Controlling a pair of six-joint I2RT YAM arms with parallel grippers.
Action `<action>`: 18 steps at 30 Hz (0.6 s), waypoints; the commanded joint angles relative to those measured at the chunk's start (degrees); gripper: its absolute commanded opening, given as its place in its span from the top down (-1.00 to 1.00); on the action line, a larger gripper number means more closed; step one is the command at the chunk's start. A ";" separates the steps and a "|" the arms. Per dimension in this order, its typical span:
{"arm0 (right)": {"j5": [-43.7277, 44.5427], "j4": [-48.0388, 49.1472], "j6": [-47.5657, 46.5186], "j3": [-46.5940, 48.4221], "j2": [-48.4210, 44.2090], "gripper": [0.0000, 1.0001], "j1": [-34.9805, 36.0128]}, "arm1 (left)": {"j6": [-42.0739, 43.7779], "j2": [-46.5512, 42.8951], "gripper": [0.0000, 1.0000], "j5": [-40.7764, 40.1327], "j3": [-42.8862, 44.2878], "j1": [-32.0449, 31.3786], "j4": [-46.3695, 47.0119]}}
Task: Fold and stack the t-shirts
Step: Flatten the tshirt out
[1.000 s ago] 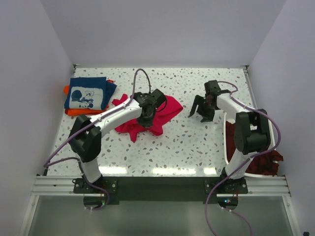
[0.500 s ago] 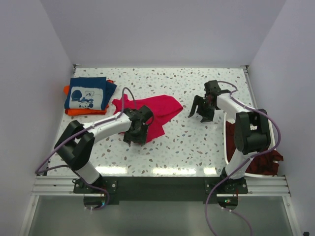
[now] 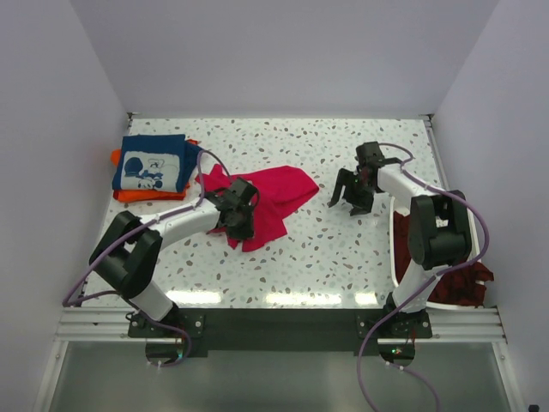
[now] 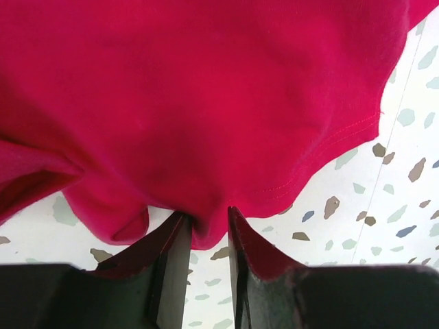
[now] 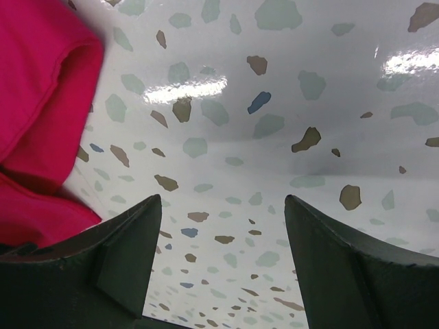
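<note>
On the speckled desk point(image 3: 343, 257), the left pincer point(image 4: 209, 225) was part open at the hem of the crimson-pink cloth t-shirt point(image 4: 206, 103) while the right pincer point(image 5: 221, 205) hung spread.

No legible text or labels — anywhere.

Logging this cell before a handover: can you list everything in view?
crimson-pink t-shirt: one, crimson-pink, rumpled, mid-table.
navy t-shirt: one, navy with white print, folded, far left, on the orange one.
orange t-shirt: one, orange, under the navy one.
maroon t-shirts: count unclear, dark maroon, in the basket.
laundry basket: one, white, right edge.
table: one, white, speckled.
left gripper: one, black, fingers either side of the crimson-pink hem.
right gripper: one, black, open above bare table.
</note>
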 commanded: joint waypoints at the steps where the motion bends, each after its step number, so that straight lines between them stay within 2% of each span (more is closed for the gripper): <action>1: -1.52 -0.18 -0.45 -1.13 -3.03 -0.51 -0.11 | -1.82 0.06 0.37 1.87 0.72 -0.09 1.84; 10: -1.52 -0.18 -0.54 -1.49 -2.77 -0.51 -0.11 | -4.46 -1.34 0.37 -2.34 -0.86 -0.88 -3.18; 14: -1.60 -0.27 -0.45 -1.40 -2.59 -0.52 -0.11 | -5.61 -3.11 0.27 -2.61 -3.32 -0.88 -2.30; 18: -1.87 -0.10 -0.19 -1.40 -2.15 -0.52 -0.11 | -5.08 -1.62 0.26 -2.09 -4.11 -0.88 -1.16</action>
